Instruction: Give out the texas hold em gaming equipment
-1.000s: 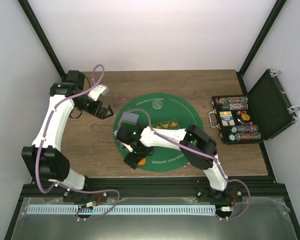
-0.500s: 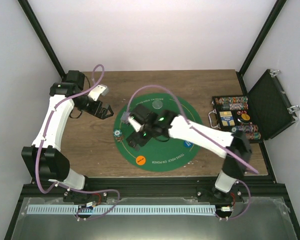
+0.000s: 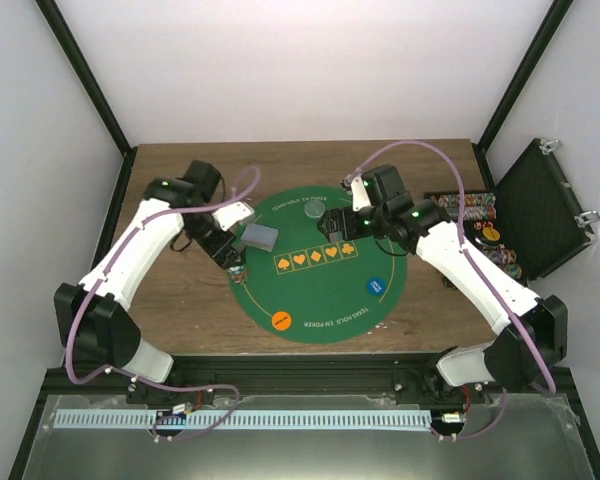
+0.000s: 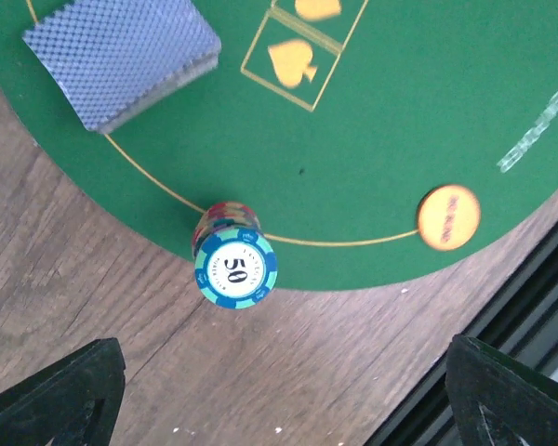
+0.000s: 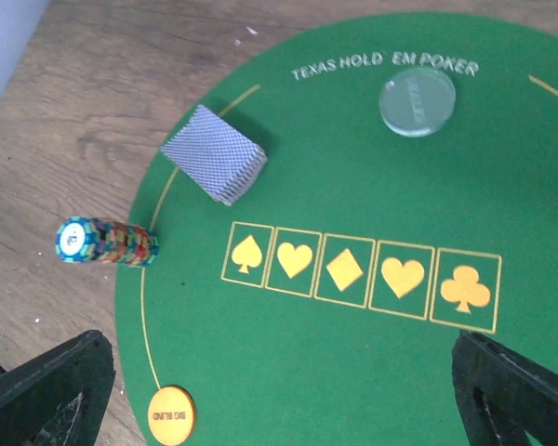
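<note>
The right gripper (image 5: 279, 372), open and empty, is pulling back toward the table's (image 4: 93, 279) far right, leaving a chip stack (image 4: 234, 268) on the mat's (image 4: 400, 111) left rim near the card deck (image 4: 121, 58). The left gripper (image 4: 284, 390), also open and empty, is swinging in above the stack, likely taking over.

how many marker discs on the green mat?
3. Clear disc at the far edge of the mat, orange disc near its near-left edge, blue disc on its right side. Part of the mat is covered, so another may be hidden.
</note>
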